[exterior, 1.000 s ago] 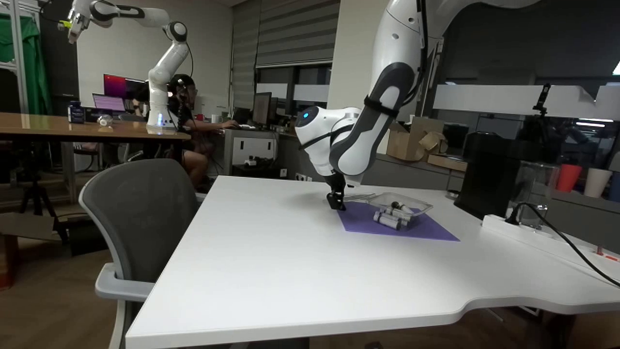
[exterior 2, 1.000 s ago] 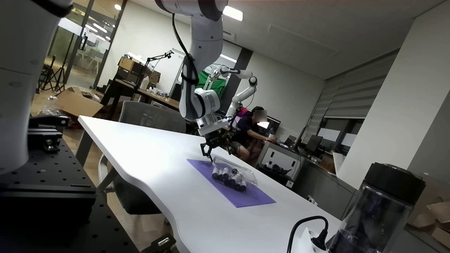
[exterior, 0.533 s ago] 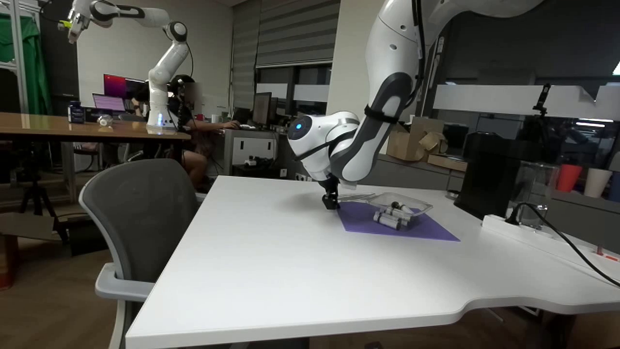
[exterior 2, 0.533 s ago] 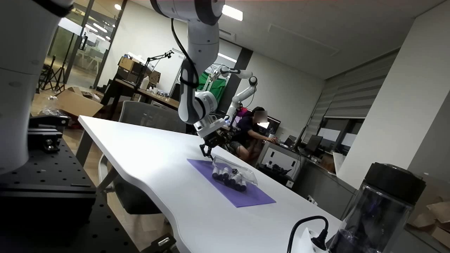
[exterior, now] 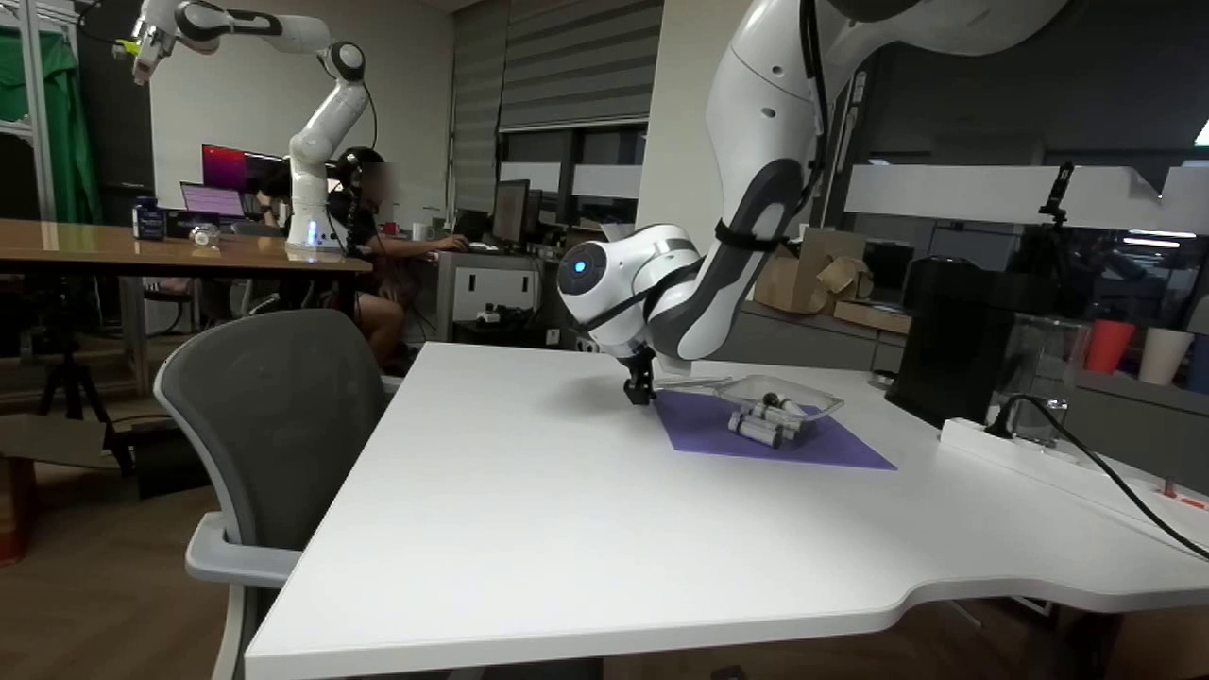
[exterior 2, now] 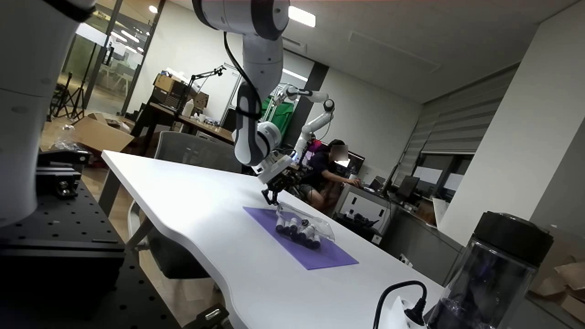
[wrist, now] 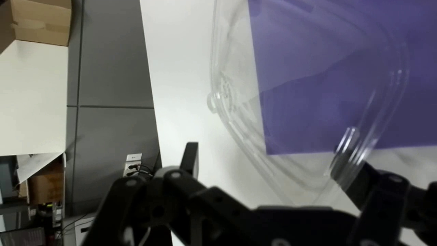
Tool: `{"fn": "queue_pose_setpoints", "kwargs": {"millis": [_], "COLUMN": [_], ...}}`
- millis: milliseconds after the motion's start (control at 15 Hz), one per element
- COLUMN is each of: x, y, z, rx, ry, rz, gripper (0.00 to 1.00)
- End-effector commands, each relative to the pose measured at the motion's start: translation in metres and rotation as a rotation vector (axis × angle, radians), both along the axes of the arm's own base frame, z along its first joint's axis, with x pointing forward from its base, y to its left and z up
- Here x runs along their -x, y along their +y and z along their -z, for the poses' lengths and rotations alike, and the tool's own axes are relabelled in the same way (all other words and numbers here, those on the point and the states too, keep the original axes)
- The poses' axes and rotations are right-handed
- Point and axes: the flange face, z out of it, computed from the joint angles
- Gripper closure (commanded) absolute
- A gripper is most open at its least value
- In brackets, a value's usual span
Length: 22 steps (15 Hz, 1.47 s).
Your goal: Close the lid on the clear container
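One small, low, clear plastic container (exterior: 810, 395) sits on one flat purple mat (exterior: 697, 431) on the one white table (exterior: 567, 529), with at least five whitish, dark-ended cylinders (exterior: 754, 430) in it; overlap hides the exact count. In one exterior view its long axis runs from ten o'clock to four o'clock, mouth upward. In an exterior view its one thin, clear plastic lid (exterior: 691, 383) is open, pointing to nine o'clock. In the wrist view the one black two-fingered gripper (wrist: 266, 155) has its fingers spread wide, gripping nothing; the lid's outline runs between them, and the finger at four o'clock shows through its edge. Whether they touch, I cannot tell.
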Motion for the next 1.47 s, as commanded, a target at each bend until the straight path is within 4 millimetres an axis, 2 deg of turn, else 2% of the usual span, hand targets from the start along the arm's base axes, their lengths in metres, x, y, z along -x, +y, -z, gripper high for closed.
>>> {"fn": "queue_pose_setpoints", "kwargs": {"millis": [0, 400, 800, 1133, 1400], "x": [-0.012, -0.021, -0.029, -0.031, -0.027], "y": [-0.001, -0.005, -0.019, -0.032, -0.034], "z": [0.000, -0.015, -0.039, -0.066, -0.091], "rx": [0.016, 0.115, 0.245, 0.332, 0.370], "ry": [-0.095, -0.208, -0.218, -0.122, 0.021], "rz": [-0.013, -0.052, 0.028, 0.166, 0.295], "gripper": [0.00, 0.00, 0.00, 0.00, 0.00]}}
